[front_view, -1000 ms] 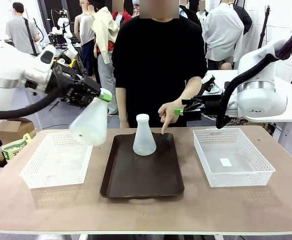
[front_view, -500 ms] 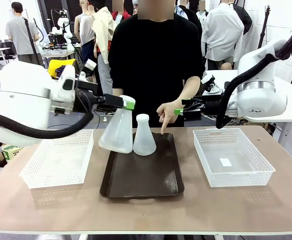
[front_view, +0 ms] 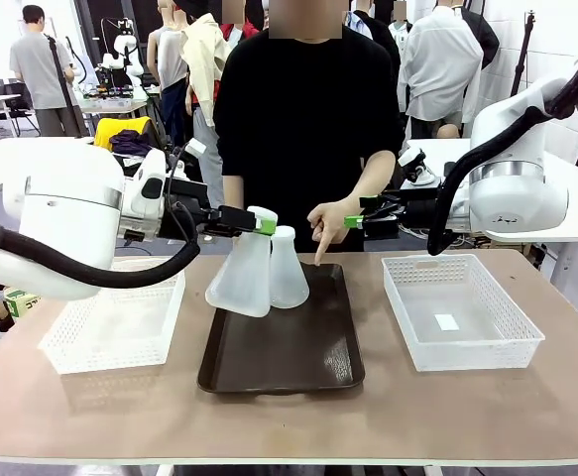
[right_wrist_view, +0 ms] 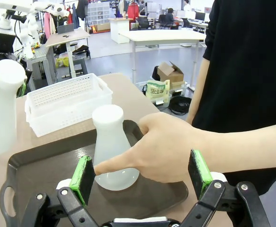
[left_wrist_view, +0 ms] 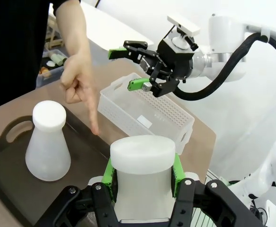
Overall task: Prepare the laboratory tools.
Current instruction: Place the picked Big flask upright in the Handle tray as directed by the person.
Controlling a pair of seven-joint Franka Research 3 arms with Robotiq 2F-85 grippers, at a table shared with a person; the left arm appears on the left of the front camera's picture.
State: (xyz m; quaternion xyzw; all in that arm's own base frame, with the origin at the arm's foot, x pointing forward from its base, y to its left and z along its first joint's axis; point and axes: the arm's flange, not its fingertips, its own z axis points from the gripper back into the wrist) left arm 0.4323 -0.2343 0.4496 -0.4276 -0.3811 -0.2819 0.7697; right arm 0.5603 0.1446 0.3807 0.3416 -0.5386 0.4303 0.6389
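My left gripper (front_view: 262, 222) is shut on the neck of a frosted-white conical flask (front_view: 241, 280). This flask hangs tilted over the left side of the dark brown tray (front_view: 284, 367), close beside the second flask (front_view: 288, 270), which stands upright on the tray. In the left wrist view the held flask's neck (left_wrist_view: 142, 165) sits between the green pads, with the standing flask (left_wrist_view: 48, 142) beyond it. My right gripper (front_view: 356, 215) hovers open above the table, just to the right of the person's hand (front_view: 326, 224). That hand points one finger down at the tray, next to the standing flask (right_wrist_view: 110, 146).
A white lattice basket (front_view: 110, 319) lies left of the tray and another basket (front_view: 459, 315) lies to its right. The person stands at the far edge, behind the tray. In the right wrist view the hand (right_wrist_view: 166, 151) is just ahead of my open right fingers.
My left arm has carried the flask to the right, from above the left basket to beside the standing flask, and lowered it. The right arm and the pointing hand have stayed put.
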